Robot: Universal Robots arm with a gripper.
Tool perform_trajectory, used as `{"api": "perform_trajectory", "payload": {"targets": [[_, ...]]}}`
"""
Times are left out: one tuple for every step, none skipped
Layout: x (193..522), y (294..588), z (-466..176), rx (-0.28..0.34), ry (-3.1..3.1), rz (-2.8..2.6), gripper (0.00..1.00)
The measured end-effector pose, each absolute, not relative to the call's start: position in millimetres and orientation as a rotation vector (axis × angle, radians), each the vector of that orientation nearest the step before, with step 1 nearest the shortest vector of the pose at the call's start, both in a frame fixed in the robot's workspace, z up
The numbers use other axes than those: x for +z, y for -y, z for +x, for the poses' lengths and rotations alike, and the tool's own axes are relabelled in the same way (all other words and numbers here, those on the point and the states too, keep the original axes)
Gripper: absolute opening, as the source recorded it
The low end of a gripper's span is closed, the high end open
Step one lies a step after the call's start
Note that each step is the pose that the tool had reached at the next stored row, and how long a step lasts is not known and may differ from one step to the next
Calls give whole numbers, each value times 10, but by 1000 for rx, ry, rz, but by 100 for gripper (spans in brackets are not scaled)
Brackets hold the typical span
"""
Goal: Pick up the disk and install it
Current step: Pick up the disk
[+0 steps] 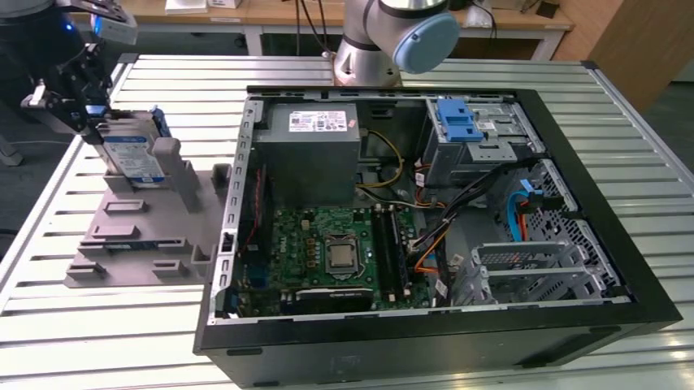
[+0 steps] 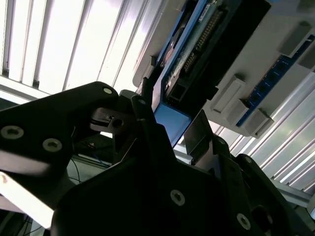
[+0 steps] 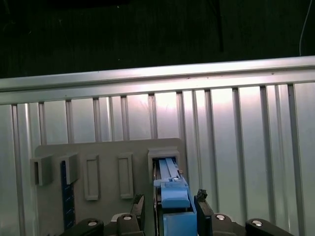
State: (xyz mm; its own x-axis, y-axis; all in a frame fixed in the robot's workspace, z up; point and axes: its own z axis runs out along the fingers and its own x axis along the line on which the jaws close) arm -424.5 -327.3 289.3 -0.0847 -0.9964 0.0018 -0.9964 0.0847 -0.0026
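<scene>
Blue plastic is framing the disk (image 1: 132,150), which is standing on edge in a slot of the grey holder (image 1: 141,236) at the exterior view's left, well apart from the open computer case (image 1: 434,345). I am judging that the upright seating is there to offer me its narrow top edge, with both flat sides free for a squeeze. My jaws are hanging spread over that edge, one to each side of the carrier. In the first wrist view thin dark gaps are showing between them and the blue frame, so I am reading them as straddling it, not pinching. The disk is sitting fully in its slot. The case is lying on its side on the slatted metal worktop (image 1: 97,333), lid off, so that the drive cage (image 1: 477,134) with its blue latch is facing upward and reachable from above.
</scene>
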Motion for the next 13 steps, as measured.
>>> {"api": "perform_trajectory", "payload": {"targets": [[2892,3273,-4245,-5,-2313,-2125,52],[2891,3273,-4245,-5,-2314,-2125,52],[2890,3273,-4245,-5,-2313,-2125,50],[2889,3273,-4245,-5,-2313,-2125,50],[2889,3273,-4245,-5,-2313,-2125,44],[2889,3273,-4245,-5,-2313,-2125,44],[2889,3273,-4245,-5,-2313,-2125,44],[2889,3273,-4245,-5,-2313,-2125,42],[2889,3273,-4245,-5,-2313,-2125,42],[2889,3273,-4245,-5,-2313,-2125,42],[2889,3273,-4245,-5,-2313,-2125,37],[2888,3273,-4245,-5,-2313,-2125,37],[2888,3273,-4245,-5,-2313,-2125,37]]}}
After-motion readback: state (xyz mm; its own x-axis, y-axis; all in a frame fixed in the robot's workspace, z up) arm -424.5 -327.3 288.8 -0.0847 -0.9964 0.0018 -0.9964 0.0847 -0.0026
